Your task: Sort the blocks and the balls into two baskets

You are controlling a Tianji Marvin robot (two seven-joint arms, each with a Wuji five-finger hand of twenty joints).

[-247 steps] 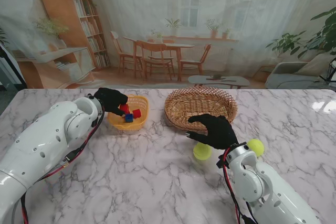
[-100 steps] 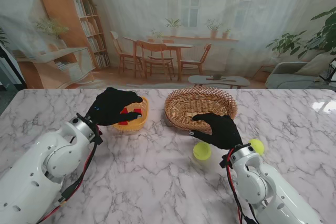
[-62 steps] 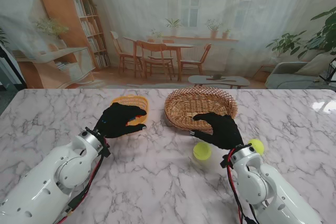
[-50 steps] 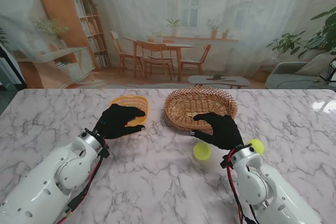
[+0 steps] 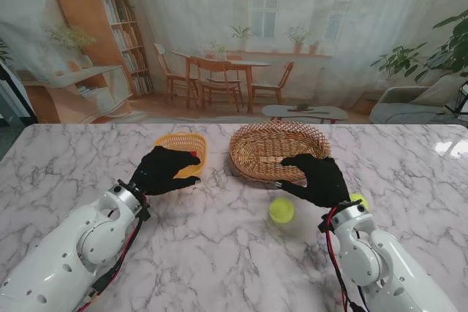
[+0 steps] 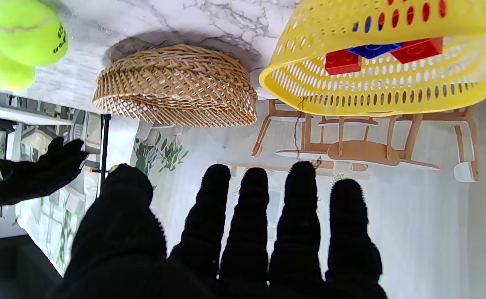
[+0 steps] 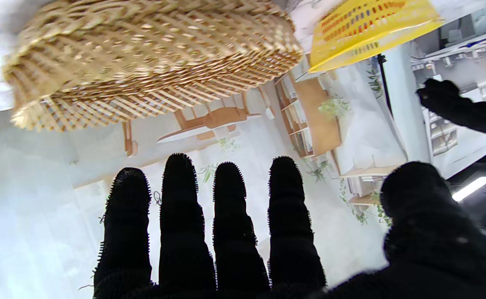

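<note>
Pulling back from the yellow basket (image 5: 181, 144), the left hand (image 5: 164, 169) is empty, fingers spread; blocks (image 6: 378, 52) dropped inside. Right hand (image 5: 316, 179), also spread and empty, moved off the balls (image 5: 281, 210), still outside the wicker basket (image 5: 274, 147).

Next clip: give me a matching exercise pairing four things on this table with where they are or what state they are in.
Things:
1. red blocks
2. tennis balls
3. wicker basket
4. left hand

States:
A. open, holding nothing
B. lying on the marble, outside both baskets
C. inside the yellow basket
D. holds nothing that shows

Pairs: 1-C, 2-B, 3-D, 4-A
</note>
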